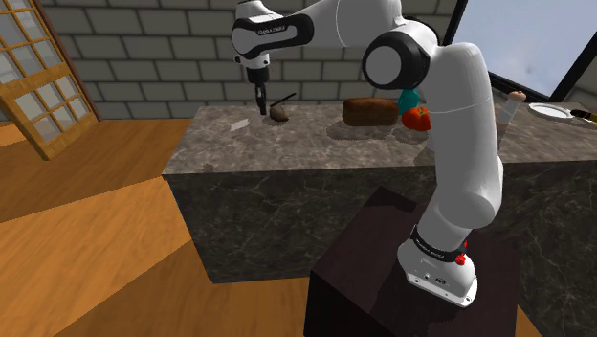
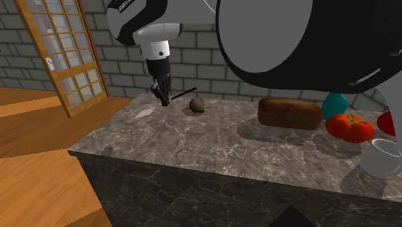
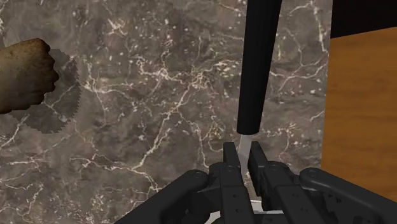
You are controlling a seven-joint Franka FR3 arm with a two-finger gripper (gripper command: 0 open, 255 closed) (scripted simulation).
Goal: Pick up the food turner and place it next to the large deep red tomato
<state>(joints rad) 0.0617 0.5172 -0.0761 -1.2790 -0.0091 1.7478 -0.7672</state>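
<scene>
My black gripper [image 1: 261, 100] [image 2: 162, 91] [image 3: 244, 149] hangs over the far left part of the dark marble counter [image 1: 316, 144] [image 2: 212, 142]. It is shut on the food turner's thin pale neck. The turner's long black handle [image 3: 259, 63] [image 2: 184, 93] [image 1: 283, 98] sticks out from the fingers, above the counter top. The large red tomato [image 1: 415, 118] [image 2: 350, 127] sits well away, beyond a brown loaf, toward the shoulder view's right.
A brown lumpy thing [image 1: 279, 112] [image 2: 198, 104] [image 3: 22, 73] lies close beside the gripper. The loaf [image 1: 368, 110] [image 2: 289, 113] and a teal object [image 2: 335, 103] stand near the tomato. The turner's pale blade is near the counter's left edge. A plate [image 1: 550, 110] sits at the far right.
</scene>
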